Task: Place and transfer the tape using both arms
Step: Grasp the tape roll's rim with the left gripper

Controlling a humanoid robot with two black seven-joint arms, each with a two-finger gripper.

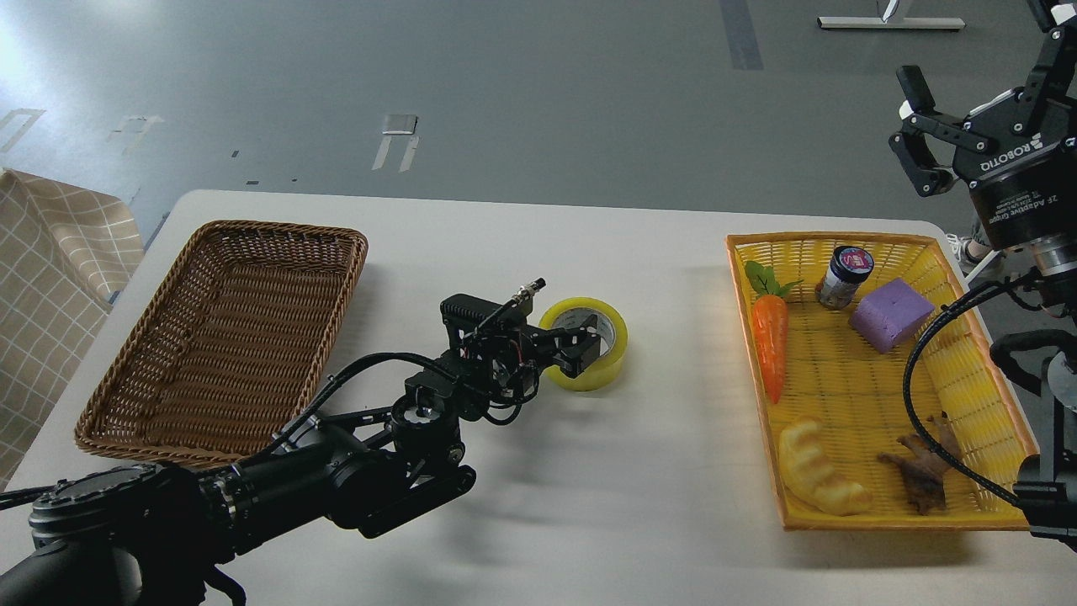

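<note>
The left gripper is seen open at the wall of the tape, which sits on the white table between the two baskets; the right gripper is held open, raised and well apart; delivery into the brown basket is judged outstanding.

Translucent yellow tape with a grey-white core sits at the black left gripper's fingers; brown wicker basket, yellow tray holding an orange carrot, purple block, pale yellow croissant toy; beige checked cloth
</note>
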